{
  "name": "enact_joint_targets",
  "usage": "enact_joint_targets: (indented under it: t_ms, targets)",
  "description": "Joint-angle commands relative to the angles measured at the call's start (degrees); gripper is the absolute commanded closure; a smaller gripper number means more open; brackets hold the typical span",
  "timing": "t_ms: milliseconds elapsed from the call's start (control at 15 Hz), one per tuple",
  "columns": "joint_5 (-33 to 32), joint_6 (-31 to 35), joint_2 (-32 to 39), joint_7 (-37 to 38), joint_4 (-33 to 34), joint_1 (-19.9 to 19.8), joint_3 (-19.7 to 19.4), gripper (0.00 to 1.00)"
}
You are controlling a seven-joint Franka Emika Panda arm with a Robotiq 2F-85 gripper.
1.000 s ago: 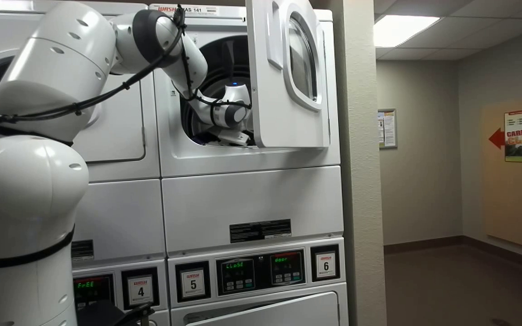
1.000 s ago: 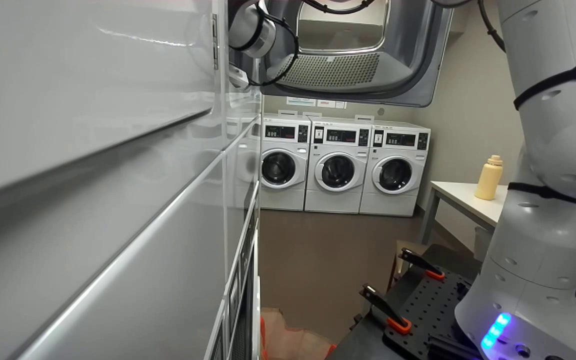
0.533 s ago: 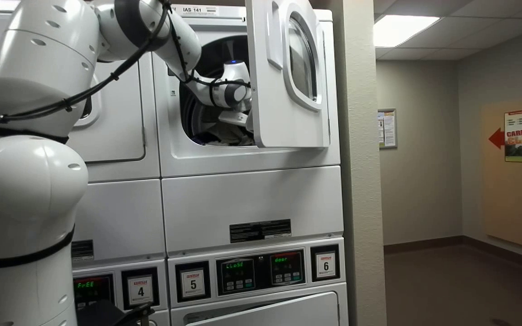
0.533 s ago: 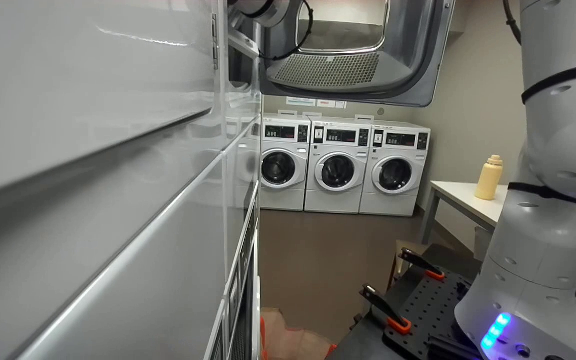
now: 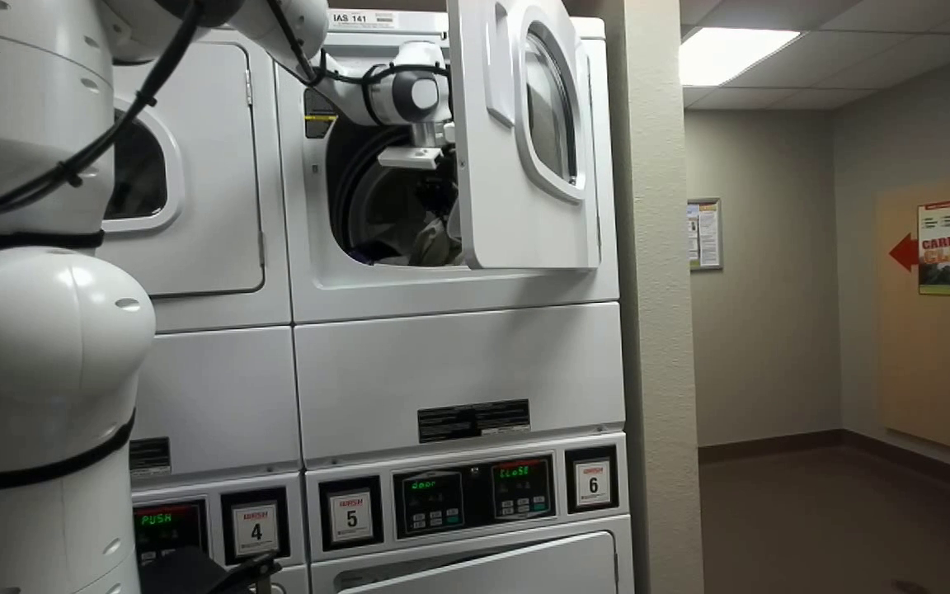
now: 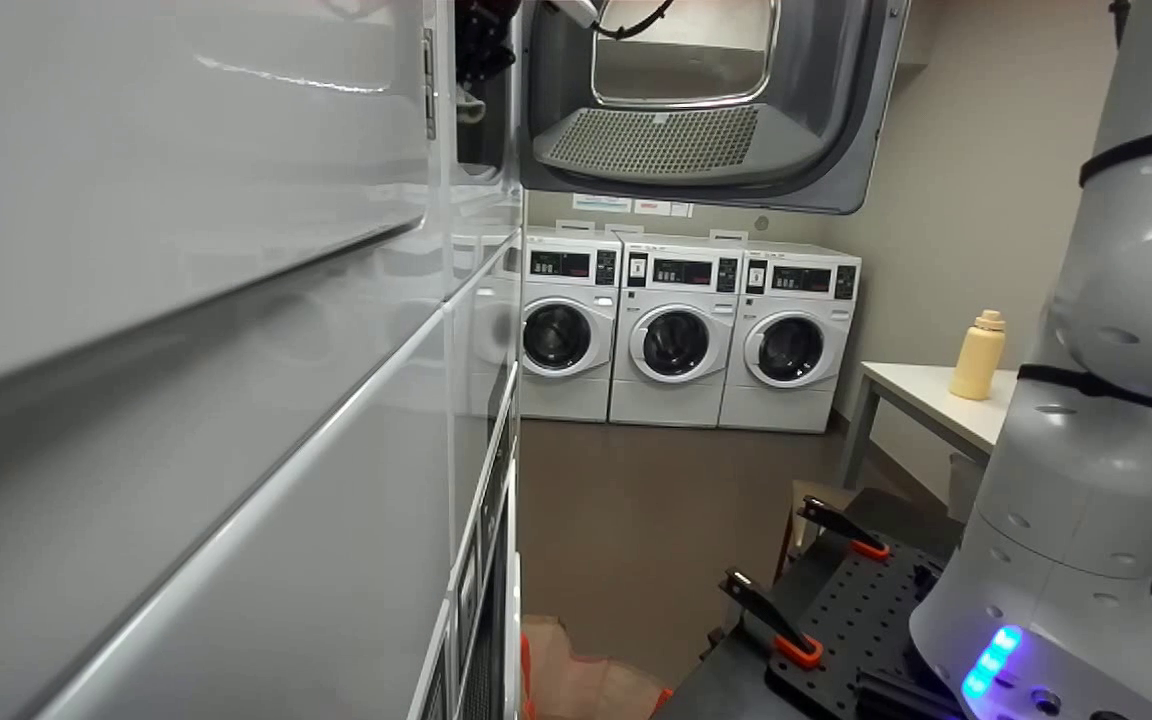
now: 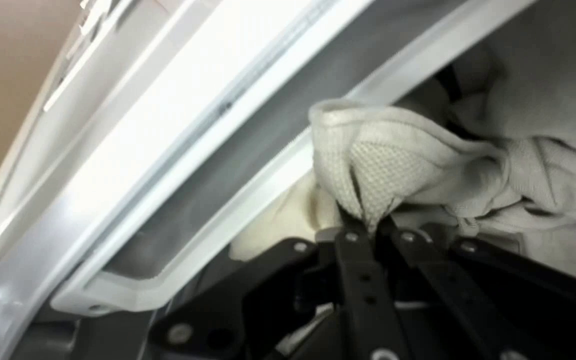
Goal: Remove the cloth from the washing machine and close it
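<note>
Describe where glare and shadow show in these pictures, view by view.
In the wrist view, glare bleaches the white machine edging, yet the cloth shows its weave; in an exterior view, the ceiling light is overexposed, the drum shadowed; in an exterior view, glare streaks the glossy white panel.

An exterior view faces machines (image 5: 458,363); an exterior view skims panels (image 6: 336,470) close at left; both share the upper-middle door (image 5: 504,190). The wrist view faces nearby cloth (image 7: 393,167).
</note>
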Motion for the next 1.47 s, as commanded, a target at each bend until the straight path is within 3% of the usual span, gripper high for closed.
enact_joint_targets:
  t_ms: [0, 467, 800, 1200, 1400]
  targets:
    - [-5.2, -12.9, -6.3, -1.3, -1.4, -1.1, -1.9, 0.98]
    - [-8.5, -36.1, -12.6, -7.6, 0.0, -2.5, -4.7, 0.98]
    - [-11.3, -48.2, -14.3, -14.5, -5.4, -2.9, -6.2, 0.98]
    - [-26.9, -42.7, -18.2, -12.3, -26.7, -2.8, -5.2, 0.98]
    - [-32.6, -43.9, -20.3, -15.2, -36.9, -2.6, -5.6, 0.98]
